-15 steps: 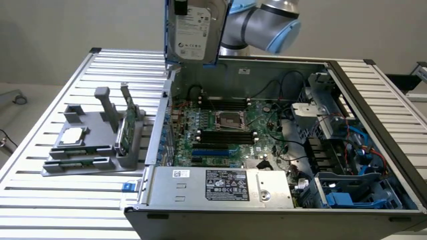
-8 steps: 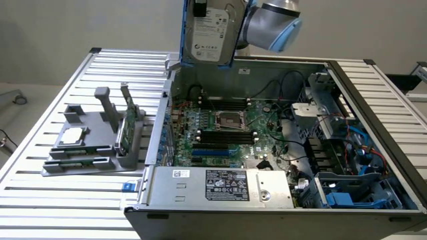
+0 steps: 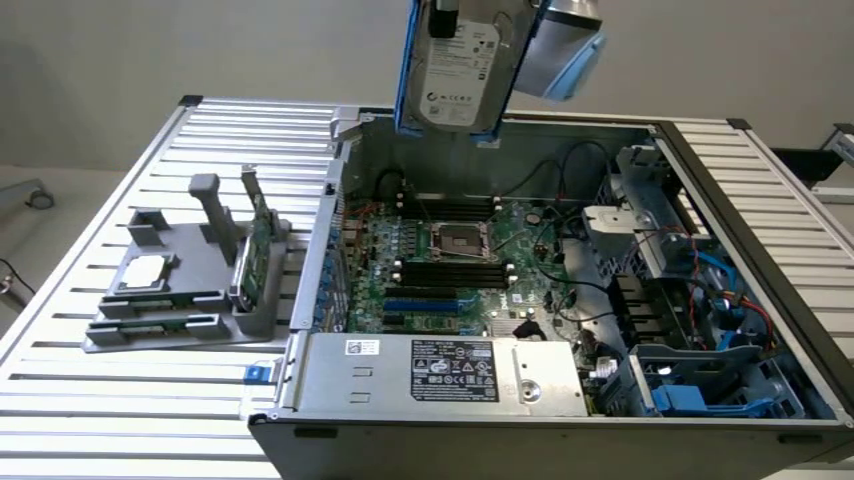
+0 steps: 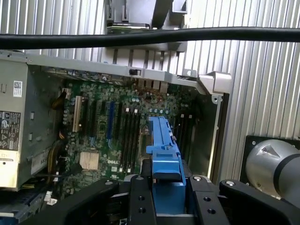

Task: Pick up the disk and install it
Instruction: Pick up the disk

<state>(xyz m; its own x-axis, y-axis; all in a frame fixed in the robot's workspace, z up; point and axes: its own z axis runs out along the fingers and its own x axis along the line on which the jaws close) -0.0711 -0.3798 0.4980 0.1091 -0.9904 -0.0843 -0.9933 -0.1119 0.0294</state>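
At twelve o'clock in the exterior view, above the open computer case (image 3: 807, 330), you have the disk (image 3: 454, 75) hanging upright in the air; its white label faces the camera and its blue carrier frame runs down the edge toward nine o'clock; part of the arm (image 3: 567, 50) sits just beside it at one o'clock. Inside the case the motherboard (image 3: 454, 260) lies at the centre, the power supply (image 3: 441, 370) at six o'clock and a blue drive bay (image 3: 707, 395) at five o'clock. At nine o'clock, on the slatted tabletop (image 3: 134, 410), a grey fixture (image 3: 174, 310) carries a small square chip (image 3: 144, 272) and a green circuit stick (image 3: 254, 250).

In the wrist view, your gripper (image 4: 166, 199) is closed on the disk (image 4: 164, 150); a black finger presses against each side of the blue frame; the disk's edge points away from the camera, over the motherboard (image 4: 108, 126) well beneath it; a black cable (image 4: 140, 36) crosses the picture; the grey arm joint (image 4: 272, 164) sits beside the case over the tabletop (image 4: 262, 56).
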